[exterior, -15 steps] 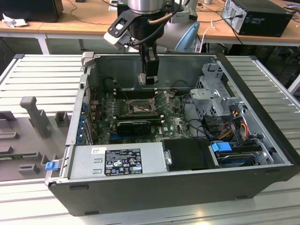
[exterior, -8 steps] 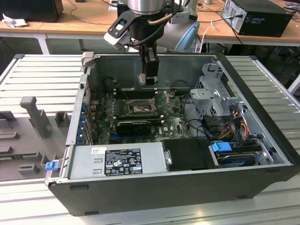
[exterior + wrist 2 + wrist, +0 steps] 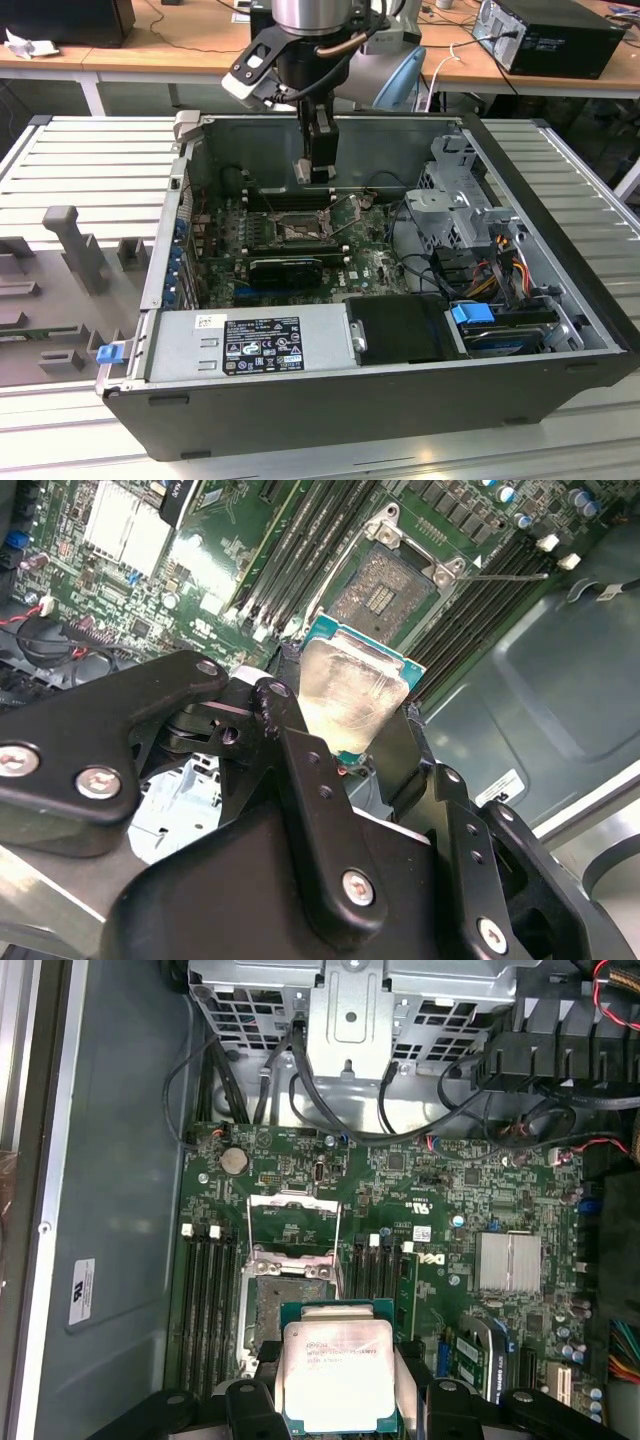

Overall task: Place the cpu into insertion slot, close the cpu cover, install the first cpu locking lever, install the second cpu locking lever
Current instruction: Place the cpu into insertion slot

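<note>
My gripper hangs inside the open computer case, above the green board, and is shut on the cpu. The chip's pale metal face shows between the black fingers in both wrist views, cpu parallel to the board. The insertion slot lies open just beyond the chip, its dark contact field bare, slot a short gap from the chip's edge. The cpu cover stands tipped up at the slot's far side. A thin wire lever sticks out beside the socket.
Black memory slots flank the socket on both sides. A silver heatsink sits on the board. Black cables run from the metal drive cage. A power supply fills the case's near side.
</note>
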Robot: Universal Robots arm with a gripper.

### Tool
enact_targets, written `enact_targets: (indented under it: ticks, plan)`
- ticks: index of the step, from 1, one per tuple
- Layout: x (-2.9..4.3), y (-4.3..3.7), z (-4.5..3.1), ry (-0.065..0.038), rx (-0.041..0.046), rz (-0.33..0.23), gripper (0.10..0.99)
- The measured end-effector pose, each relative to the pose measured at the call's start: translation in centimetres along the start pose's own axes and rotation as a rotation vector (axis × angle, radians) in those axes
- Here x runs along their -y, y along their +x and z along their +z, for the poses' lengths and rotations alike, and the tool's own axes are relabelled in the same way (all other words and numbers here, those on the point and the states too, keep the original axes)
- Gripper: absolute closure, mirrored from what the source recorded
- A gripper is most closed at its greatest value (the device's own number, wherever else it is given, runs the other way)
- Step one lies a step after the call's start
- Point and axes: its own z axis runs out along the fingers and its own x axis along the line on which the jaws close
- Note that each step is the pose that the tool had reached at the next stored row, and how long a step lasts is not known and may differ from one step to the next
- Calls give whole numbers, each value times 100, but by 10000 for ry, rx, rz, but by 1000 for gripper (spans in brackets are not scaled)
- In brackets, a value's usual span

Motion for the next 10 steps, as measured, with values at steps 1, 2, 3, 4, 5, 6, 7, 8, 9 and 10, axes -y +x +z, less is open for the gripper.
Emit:
enact_targets:
  ticks: [1, 2, 3, 4, 5, 6, 7, 8, 9, 10]
  plan:
    - [0, 0, 4, -1, 0, 1, 557]
    - [1, 0, 6, 0, 0, 2, 557]
    - [1, 0, 9, 0, 1, 3, 557]
    - [1, 0, 11, 0, 1, 4, 557]
    - [1, 0, 15, -1, 0, 5, 557]
    - [2, 0, 18, -1, -1, 6, 557]
    - [2, 0, 21, -1, 0, 7, 557]
    - [2, -1, 26, -1, 1, 8, 557]
    - [3, -1, 30, 0, 1, 8, 557]
    - [3, -1, 33, 0, 1, 9, 557]
